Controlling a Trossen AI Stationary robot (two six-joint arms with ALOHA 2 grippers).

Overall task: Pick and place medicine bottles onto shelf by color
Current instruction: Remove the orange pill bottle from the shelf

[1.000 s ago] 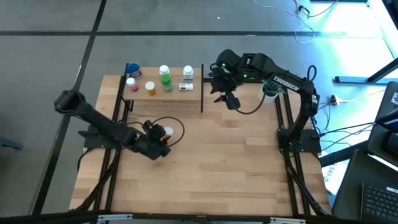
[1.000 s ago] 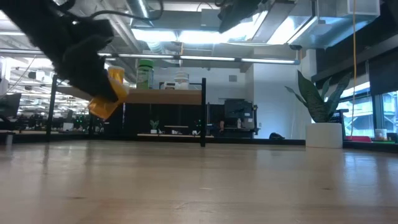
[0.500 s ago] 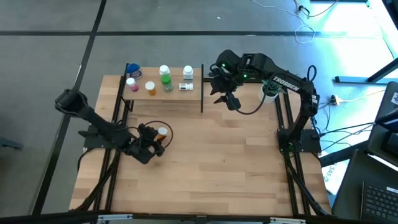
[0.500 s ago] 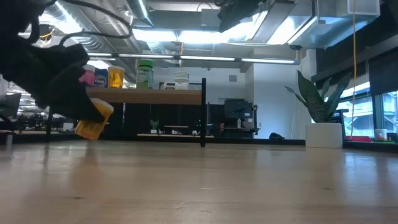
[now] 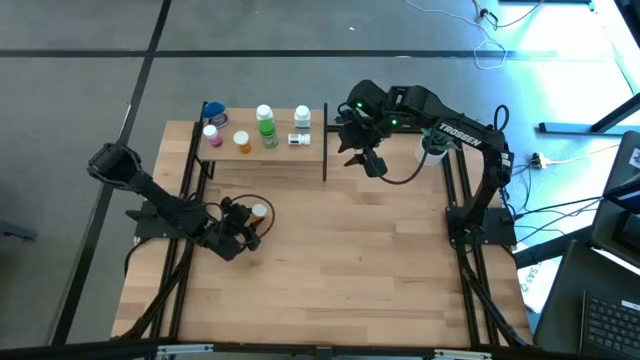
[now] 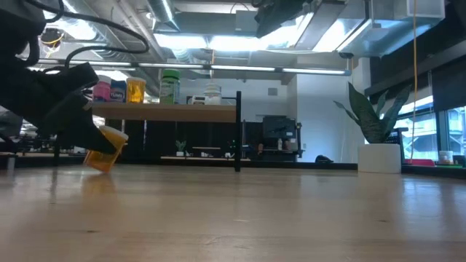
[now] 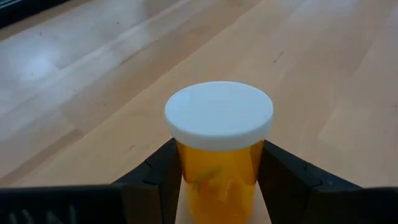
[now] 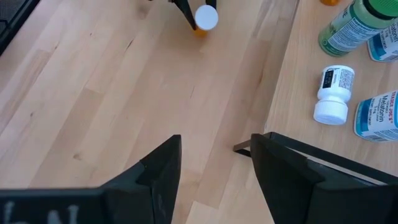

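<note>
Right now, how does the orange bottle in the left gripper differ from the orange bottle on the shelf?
The held orange bottle is tilted between the left gripper's fingers, low over the table; the shelf's orange bottle stands upright and free. The held one is alone; the shelf one stands among other bottles on the shelf. Both are orange; both caps look white.
</note>
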